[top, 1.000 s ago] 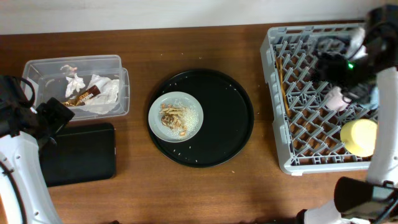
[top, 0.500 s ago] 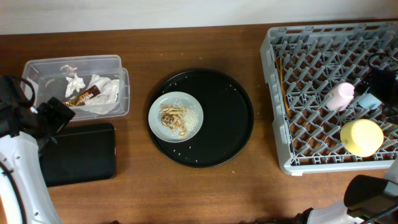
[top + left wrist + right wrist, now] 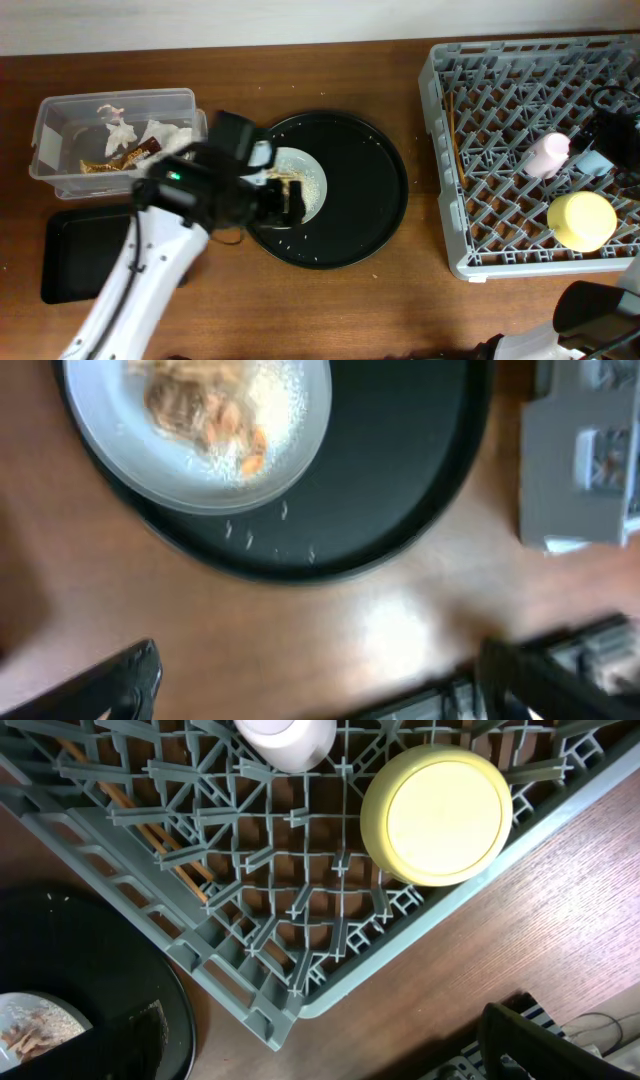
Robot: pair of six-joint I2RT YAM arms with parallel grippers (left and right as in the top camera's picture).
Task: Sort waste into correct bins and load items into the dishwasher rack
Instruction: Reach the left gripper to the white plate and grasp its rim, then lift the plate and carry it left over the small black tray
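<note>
Where the rack (image 3: 497, 152) stands, wooden table (image 3: 400, 310) shows — brown.

Grey round plate (image 3: 308, 177) bearing brownish food scraps (image 3: 284, 182) on large round black tray (image 3: 362, 190) — left gripper (image 3: 283, 205) covering plate's lower-left part.

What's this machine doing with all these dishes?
It is clearing a table. The left claw hangs open near the plate, which has food scraps on it and sits on a round tray. The bowl, pink cup and chopsticks are already in the rack. Tissue and a wrapper lie in the tub. The right claw is open, holding nothing.
</note>
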